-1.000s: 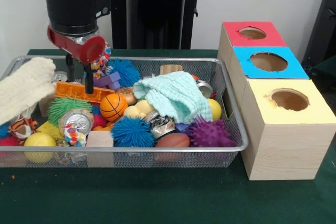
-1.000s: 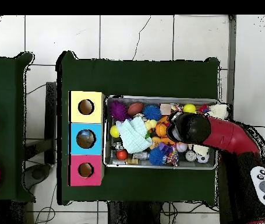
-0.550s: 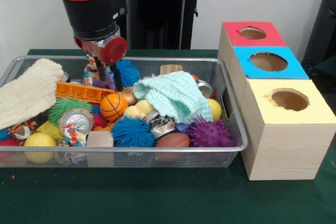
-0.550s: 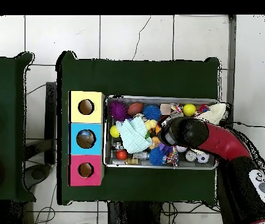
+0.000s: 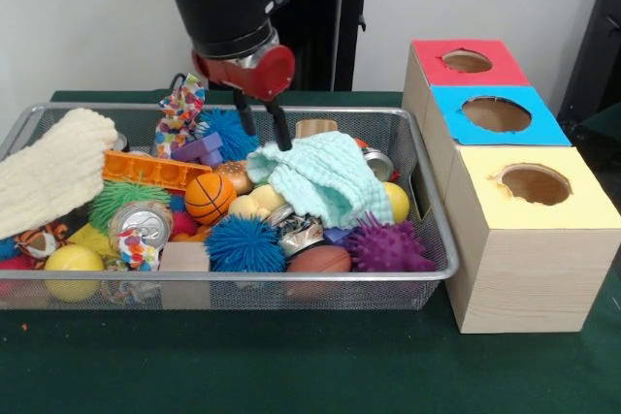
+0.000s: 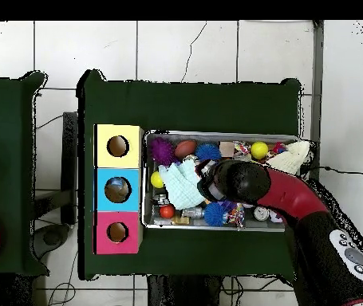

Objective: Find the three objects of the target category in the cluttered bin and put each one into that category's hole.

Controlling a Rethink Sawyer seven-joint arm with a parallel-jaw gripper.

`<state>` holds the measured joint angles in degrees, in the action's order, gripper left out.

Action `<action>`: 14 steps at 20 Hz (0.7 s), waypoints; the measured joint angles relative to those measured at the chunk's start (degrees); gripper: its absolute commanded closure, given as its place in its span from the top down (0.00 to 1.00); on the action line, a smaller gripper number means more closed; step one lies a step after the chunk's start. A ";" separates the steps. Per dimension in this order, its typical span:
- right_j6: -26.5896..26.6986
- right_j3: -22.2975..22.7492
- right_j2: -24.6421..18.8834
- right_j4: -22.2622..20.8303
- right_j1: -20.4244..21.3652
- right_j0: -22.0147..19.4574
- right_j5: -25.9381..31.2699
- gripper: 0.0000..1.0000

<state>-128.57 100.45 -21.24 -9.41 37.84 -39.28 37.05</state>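
My gripper hangs open and empty over the back of the wire bin. Its tips are just above the left edge of the mint cloth, beside a blue spiky ball. Around it lie a small basketball, a second blue spiky ball, a purple spiky ball, a green spiky ball, a drink can and a brown football. In the overhead view the arm hides the gripper over the middle of the bin.
Three boxes stand right of the bin, with holes in red, blue and yellow tops. A cream cloth drapes over the bin's left end. An orange ridged toy and a rope toy lie at the back left.
The arm has swung across the bin from above the orange ridged toy to the mint cloth's edge. The gripper stays open and empty.
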 measured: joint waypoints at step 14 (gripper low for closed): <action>0.00 0.38 -1.62 1.83 -7.51 0.12 -0.05 1.00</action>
<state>-128.57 100.83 -22.86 -7.57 30.33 -39.16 37.00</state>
